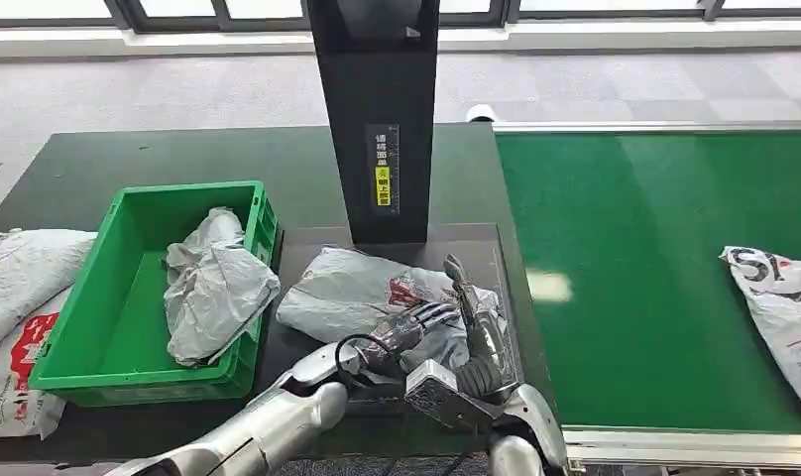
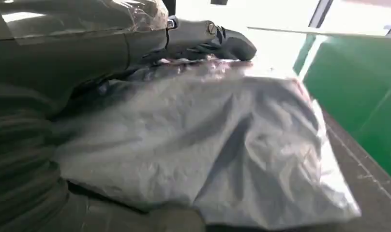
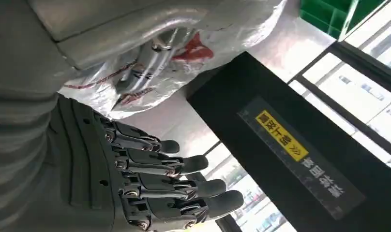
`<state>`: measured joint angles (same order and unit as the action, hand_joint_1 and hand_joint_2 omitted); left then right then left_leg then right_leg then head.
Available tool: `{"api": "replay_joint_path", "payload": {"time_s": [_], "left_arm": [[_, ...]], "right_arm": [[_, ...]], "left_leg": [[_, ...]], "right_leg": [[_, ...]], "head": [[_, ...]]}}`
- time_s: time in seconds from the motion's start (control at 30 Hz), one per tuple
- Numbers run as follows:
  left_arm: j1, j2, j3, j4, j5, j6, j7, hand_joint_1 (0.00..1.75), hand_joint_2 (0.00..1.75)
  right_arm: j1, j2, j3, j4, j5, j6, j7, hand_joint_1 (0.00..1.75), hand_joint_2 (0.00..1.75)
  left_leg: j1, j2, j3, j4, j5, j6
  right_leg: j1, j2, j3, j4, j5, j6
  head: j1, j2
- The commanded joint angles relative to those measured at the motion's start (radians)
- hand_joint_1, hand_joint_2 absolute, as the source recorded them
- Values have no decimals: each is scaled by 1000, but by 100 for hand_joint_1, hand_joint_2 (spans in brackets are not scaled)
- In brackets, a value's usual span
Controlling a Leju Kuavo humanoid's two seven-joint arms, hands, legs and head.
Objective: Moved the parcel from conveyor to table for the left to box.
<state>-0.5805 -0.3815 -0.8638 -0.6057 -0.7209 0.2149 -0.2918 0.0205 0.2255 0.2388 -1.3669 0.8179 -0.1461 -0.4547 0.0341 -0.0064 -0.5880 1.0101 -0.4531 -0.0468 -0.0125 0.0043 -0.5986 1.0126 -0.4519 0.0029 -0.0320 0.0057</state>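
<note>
A grey plastic parcel [image 1: 347, 293] with red print lies flat on the dark table in front of the black post. My left hand [image 1: 408, 329] reaches over its near right part. In the left wrist view the fingers [image 2: 208, 36] stretch out straight across the parcel [image 2: 208, 145], and the thumb [image 2: 176, 220] sits at its near edge. My right hand [image 1: 473, 317] stands beside the parcel's right end, fingers straight and pointing up, holding nothing. The right wrist view shows those fingers [image 3: 155, 179] spread apart from the parcel [image 3: 193, 53].
A green crate [image 1: 139, 382] at the left holds another crumpled grey parcel [image 1: 213, 288]. More bags [image 1: 20, 288] lie left of the crate. The black post [image 1: 377, 119] rises just behind the parcel. On the green conveyor [image 1: 654, 248] at the right lies one more parcel [image 1: 783, 307].
</note>
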Motion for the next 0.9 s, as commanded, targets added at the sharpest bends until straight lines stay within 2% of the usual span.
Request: {"api": "replay_joint_path", "payload": {"time_s": [0.03,0.13,0.17,0.2,0.27,0.4,0.6,0.8,0.87,0.9], "left_arm": [[-81,32,-111,143,40,171,5,175,175],[-81,32,-111,143,40,171,5,175,175],[-51,32,24,130,39,333,-3,175,175],[-41,37,88,126,1,325,-25,175,175],[-13,47,189,86,-66,328,-52,175,175],[11,38,276,55,-135,324,-68,175,175],[32,48,362,37,-177,358,-98,175,175],[37,50,376,18,-186,384,-107,175,175],[55,56,381,-36,-229,481,-118,175,175],[94,65,406,-142,-311,483,-102,175,175]], "right_arm": [[73,-21,33,-205,-15,-57,-46,0,175],[73,-21,33,-205,-15,-57,-46,0,175],[134,-74,127,-424,-219,-552,-243,0,175],[188,-68,122,-509,-189,-552,-243,0,175],[226,-56,114,-578,-158,-552,-243,0,175],[193,-54,104,-589,-173,-552,-243,0,175],[142,-75,136,-566,-177,-552,-243,0,175],[141,-76,144,-566,-175,-552,-243,0,175],[142,-71,146,-561,-164,-552,-243,0,175],[141,-70,148,-557,-169,-552,-243,0,175]], "left_leg": [[-1,1,0,0,0,3],[-1,2,1,-1,0,3],[-1,3,2,-2,0,4],[-2,2,2,-2,0,4],[-2,1,0,0,-1,3],[-1,3,2,-2,-2,5],[-1,5,1,-1,-1,3],[-1,4,1,-1,-1,2],[-1,5,2,-2,-1,4],[-1,5,2,-2,-1,4]], "right_leg": [[-1,0,-1,0,0,0],[-1,1,0,-1,0,0],[0,1,1,-2,0,0],[-1,1,1,-2,0,0],[-1,0,-2,1,-1,0],[0,2,1,-2,0,0],[-1,5,-2,-1,0,1],[0,3,-1,-1,0,0],[0,4,0,-2,1,0],[-1,5,-1,-2,1,0]], "head": [[0,0],[0,0],[0,0],[0,0],[0,0],[0,0],[0,0],[0,0],[0,0],[0,0]]}}
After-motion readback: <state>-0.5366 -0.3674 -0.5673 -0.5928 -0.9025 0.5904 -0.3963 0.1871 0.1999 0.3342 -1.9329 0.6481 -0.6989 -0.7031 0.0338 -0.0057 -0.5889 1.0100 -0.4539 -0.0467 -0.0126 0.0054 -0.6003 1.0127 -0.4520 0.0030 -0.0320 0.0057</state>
